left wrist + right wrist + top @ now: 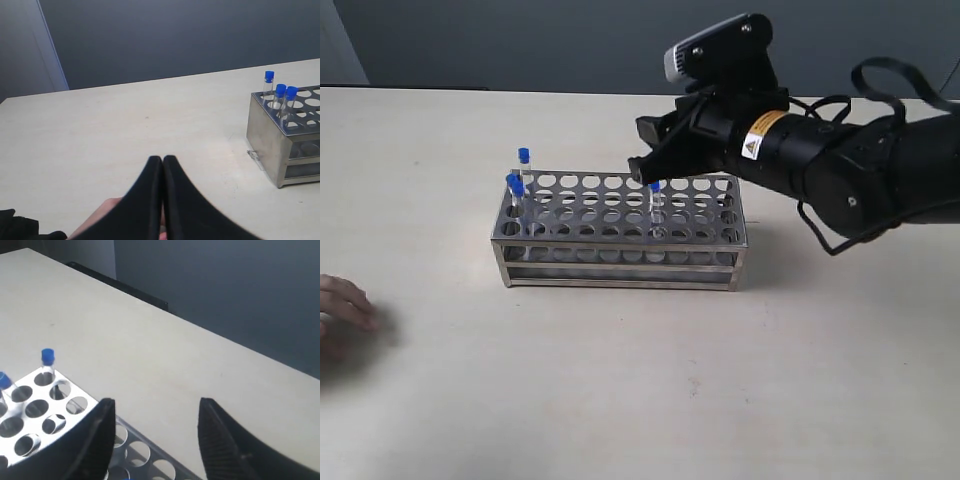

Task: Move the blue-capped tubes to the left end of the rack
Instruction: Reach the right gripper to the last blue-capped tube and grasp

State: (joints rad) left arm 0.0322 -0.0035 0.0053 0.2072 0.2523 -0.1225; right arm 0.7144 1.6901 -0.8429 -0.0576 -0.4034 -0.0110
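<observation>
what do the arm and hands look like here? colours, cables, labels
Right arm: black cylindrical links, a yellow-and-white warning label, loose black cables looped above, a grey-fronted camera housing on the wrist. Right hand: two black fingers, ribbed inside. Left hand: two smooth, black, tapered fingers.

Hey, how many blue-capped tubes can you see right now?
4. Three blue-capped tubes stand at the left end of the rack, one behind the other two. The fourth stands mid-rack under the open right gripper. None seems hidden.
</observation>
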